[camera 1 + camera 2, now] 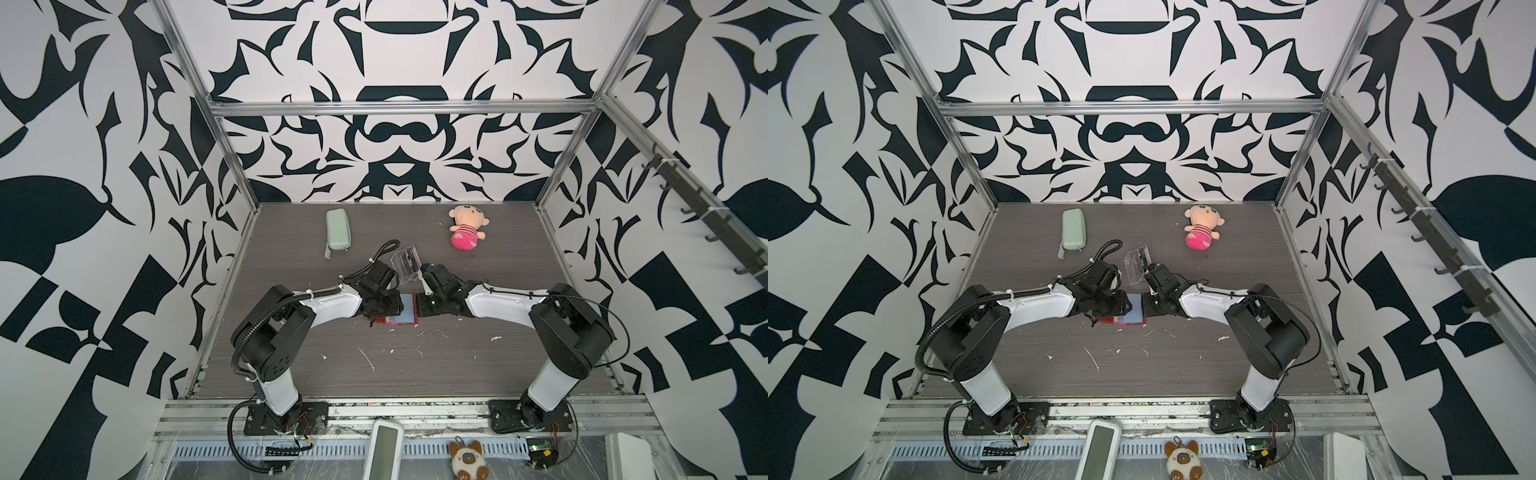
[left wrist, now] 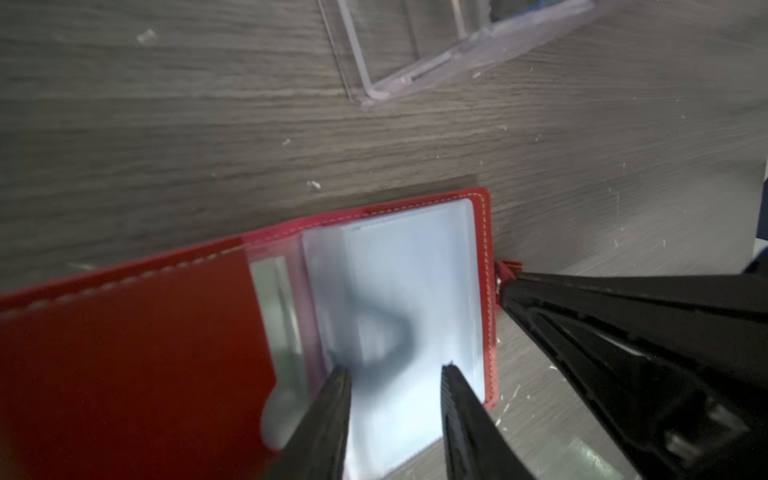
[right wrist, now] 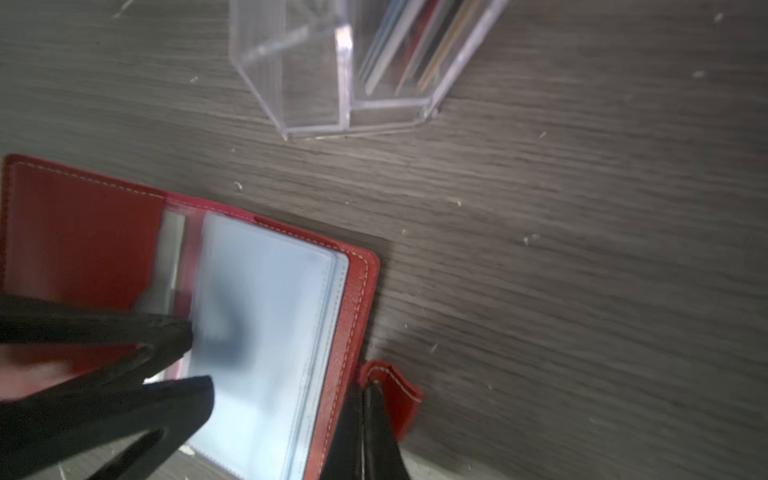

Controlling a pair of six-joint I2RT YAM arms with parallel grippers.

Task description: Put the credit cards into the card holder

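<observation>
The red card holder (image 1: 409, 327) (image 2: 124, 353) (image 3: 83, 232) lies open on the table between both grippers. Its clear sleeve pages (image 2: 415, 291) (image 3: 274, 316) face up, blurred near the spine. My left gripper (image 2: 395, 370) hangs over the sleeve pages with its jaws apart and only the page between the fingertips (image 3: 183, 332). My right gripper (image 3: 368, 388) is shut on the holder's red snap tab (image 3: 399, 395) at the holder's outer edge. The credit cards (image 3: 415, 50) stand on edge inside the clear acrylic box (image 1: 405, 266) (image 3: 316, 83) just behind the holder.
A pale green zip case (image 1: 337, 229) lies at the back left and a pink plush doll (image 1: 465, 228) at the back right. White scraps (image 1: 368, 359) dot the wooden table in front of the holder.
</observation>
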